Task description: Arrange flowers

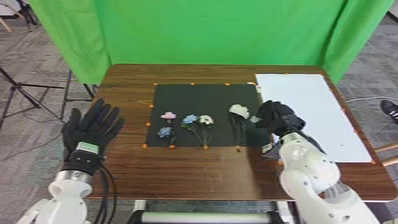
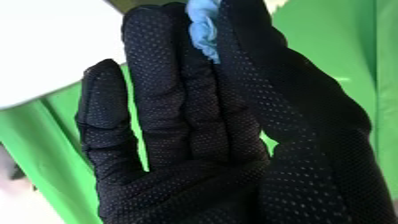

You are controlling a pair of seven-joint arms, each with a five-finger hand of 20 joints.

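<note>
In the head view the right hand [image 1: 281, 119] is over the right edge of the dark mat [image 1: 191, 95], with a pale blue flower [image 1: 256, 120] at its fingertips. The right wrist view shows the right hand [image 2: 195, 120] pinching this blue flower [image 2: 203, 30] between thumb and fingers; its stem is hidden. On the mat lie a pink flower [image 1: 168, 115], a blue one [image 1: 190, 119], a small white one [image 1: 206, 120], a lower blue one [image 1: 165, 132] and a larger white one [image 1: 238, 110]. At the table's left edge, the left hand [image 1: 88, 128] has its fingers straight and spread.
A white board [image 1: 315, 100] lies right of the mat, partly beneath the right arm. The right glove's dark wristband has a pale patch [image 1: 269, 148]. Orange markers dot the mat's borders; a green curtain [image 1: 213, 35] hangs behind the brown table [image 1: 195, 175].
</note>
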